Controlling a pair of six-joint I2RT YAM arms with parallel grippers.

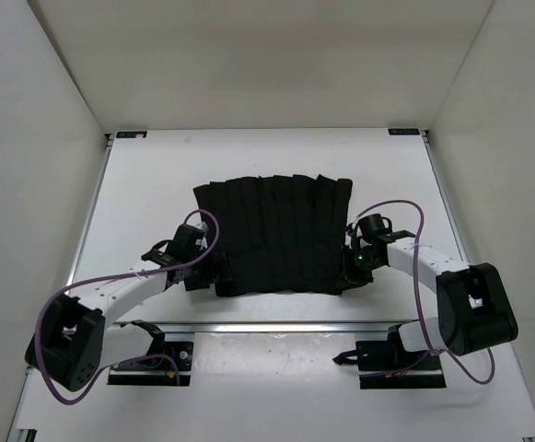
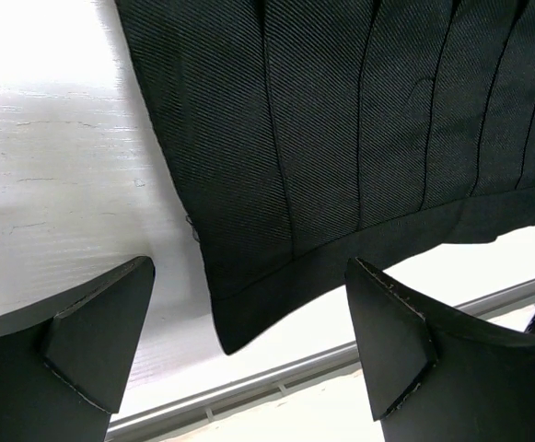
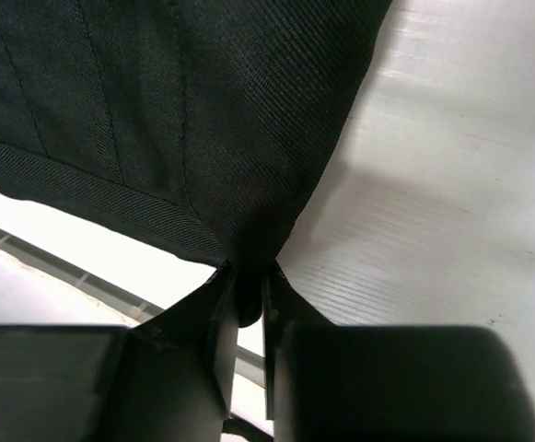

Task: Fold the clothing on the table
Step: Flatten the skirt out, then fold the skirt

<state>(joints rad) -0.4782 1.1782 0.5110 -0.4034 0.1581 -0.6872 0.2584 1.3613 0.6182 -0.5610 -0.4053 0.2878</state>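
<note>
Right wrist shows right hand (image 3: pixel 249 278) pinching the clothing (image 3: pixel 157 110) corner; left hand (image 2: pixel 250 269) stands spread

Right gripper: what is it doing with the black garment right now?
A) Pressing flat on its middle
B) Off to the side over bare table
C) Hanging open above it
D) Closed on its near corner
D: in the right wrist view the right gripper has its fingers pinched together on the near corner of the black garment, with the fabric bunched between them.
</note>
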